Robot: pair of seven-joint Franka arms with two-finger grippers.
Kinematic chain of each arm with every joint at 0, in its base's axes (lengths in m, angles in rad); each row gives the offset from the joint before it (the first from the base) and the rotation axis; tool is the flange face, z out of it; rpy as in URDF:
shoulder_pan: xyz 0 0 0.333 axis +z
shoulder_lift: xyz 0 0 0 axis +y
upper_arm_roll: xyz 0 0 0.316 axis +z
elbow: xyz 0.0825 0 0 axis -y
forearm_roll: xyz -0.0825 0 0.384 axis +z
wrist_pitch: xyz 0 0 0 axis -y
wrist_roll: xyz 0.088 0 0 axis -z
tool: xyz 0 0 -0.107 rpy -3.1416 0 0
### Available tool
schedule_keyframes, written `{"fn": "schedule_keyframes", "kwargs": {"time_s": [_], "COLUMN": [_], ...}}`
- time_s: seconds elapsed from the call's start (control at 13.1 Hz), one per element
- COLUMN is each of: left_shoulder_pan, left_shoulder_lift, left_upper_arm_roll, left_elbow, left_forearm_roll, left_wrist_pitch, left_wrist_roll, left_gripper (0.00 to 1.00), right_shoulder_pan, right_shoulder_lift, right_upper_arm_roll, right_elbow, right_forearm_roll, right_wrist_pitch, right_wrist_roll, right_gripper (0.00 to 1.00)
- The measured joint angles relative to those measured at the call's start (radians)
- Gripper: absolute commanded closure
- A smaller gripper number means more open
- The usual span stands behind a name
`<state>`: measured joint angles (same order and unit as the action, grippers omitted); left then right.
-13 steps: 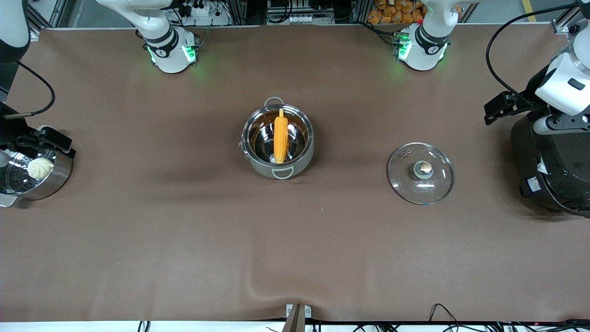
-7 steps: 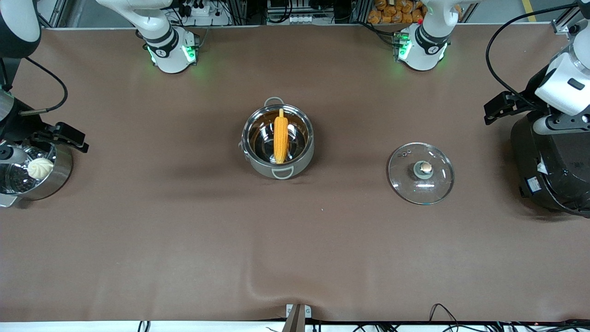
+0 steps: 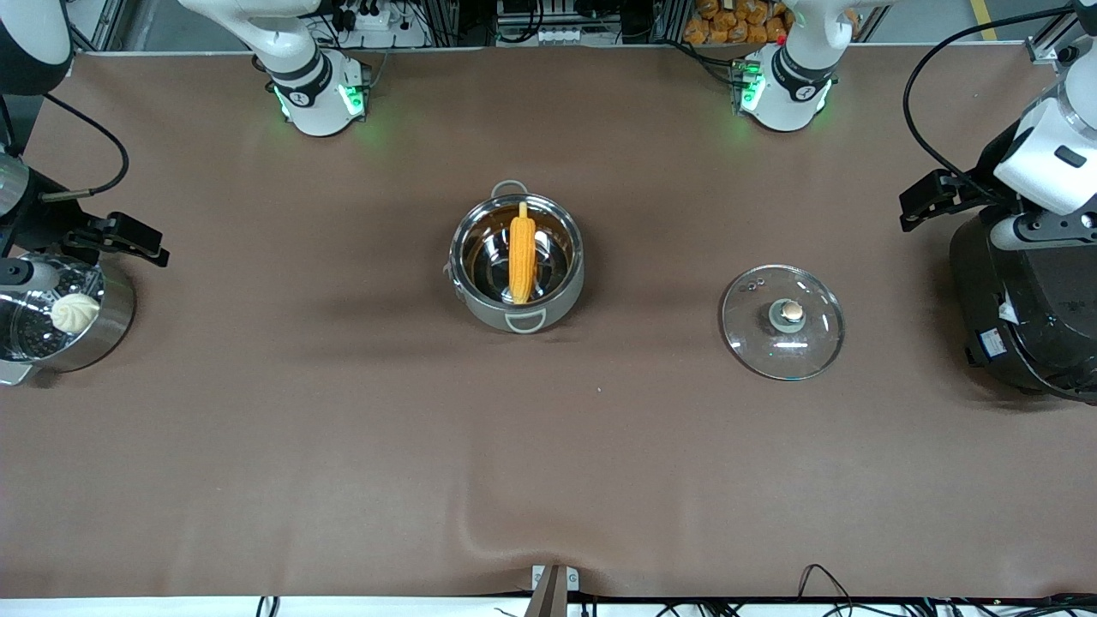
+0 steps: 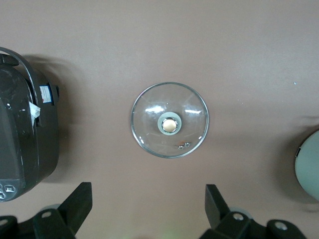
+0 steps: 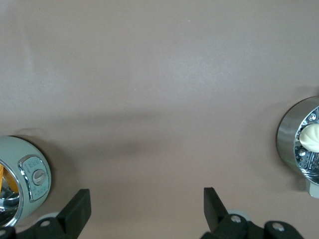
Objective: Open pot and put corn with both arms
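Note:
The steel pot [image 3: 517,261] stands open at the middle of the table. The yellow corn [image 3: 521,255] lies in it, leaning on the rim. The glass lid [image 3: 782,321] with its bronze knob lies flat on the table toward the left arm's end; it also shows in the left wrist view [image 4: 170,120]. My left gripper [image 4: 148,211] is open and empty, high over the table between the lid and the rice cooker. My right gripper [image 5: 146,211] is open and empty, high over the table between the pot [image 5: 22,184] and the steamer pot.
A big black rice cooker [image 3: 1024,308] stands at the left arm's end of the table. A steel steamer pot [image 3: 103,321] with a white bun [image 3: 74,312] stands at the right arm's end. The brown cloth has a wrinkle [image 3: 480,531] near the front edge.
The right arm's hand has drifted a little away from the steamer pot. The left arm, pot, corn and lid have not moved.

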<state>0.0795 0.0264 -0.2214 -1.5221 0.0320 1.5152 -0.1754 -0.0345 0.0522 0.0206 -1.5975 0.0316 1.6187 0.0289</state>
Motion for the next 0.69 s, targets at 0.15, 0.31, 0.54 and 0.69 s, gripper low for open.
{"fn": "schedule_keyframes", "kwargs": {"time_s": [0.15, 0.31, 0.54, 0.69], "left_shoulder_pan": [0.0, -0.001, -0.002, -0.001], "left_shoulder_lift": [0.002, 0.003, 0.004, 0.004], "left_upper_arm_roll": [-0.001, -0.003, -0.004, -0.003], "left_elbow": [0.0, 0.0, 0.0, 0.0], "left_forearm_roll": [0.0, 0.0, 0.0, 0.0], "left_wrist_pitch": [0.0, -0.001, -0.001, -0.001], "left_wrist_roll": [0.0, 0.0, 0.0, 0.0], "left_gripper": [0.0, 0.0, 0.0, 0.0], "right_shoulder_pan": [0.0, 0.0, 0.0, 0.0], "right_shoulder_lift": [0.0, 0.0, 0.0, 0.0], "right_upper_arm_roll": [0.0, 0.0, 0.0, 0.0], "right_elbow": [0.0, 0.0, -0.001, -0.003], "right_forearm_roll": [0.0, 0.0, 0.0, 0.0], "right_wrist_pitch": [-0.008, -0.018, -0.032, -0.034], "right_wrist_roll": [0.0, 0.0, 0.0, 0.0], "right_gripper": [0.0, 0.0, 0.0, 0.0]}}
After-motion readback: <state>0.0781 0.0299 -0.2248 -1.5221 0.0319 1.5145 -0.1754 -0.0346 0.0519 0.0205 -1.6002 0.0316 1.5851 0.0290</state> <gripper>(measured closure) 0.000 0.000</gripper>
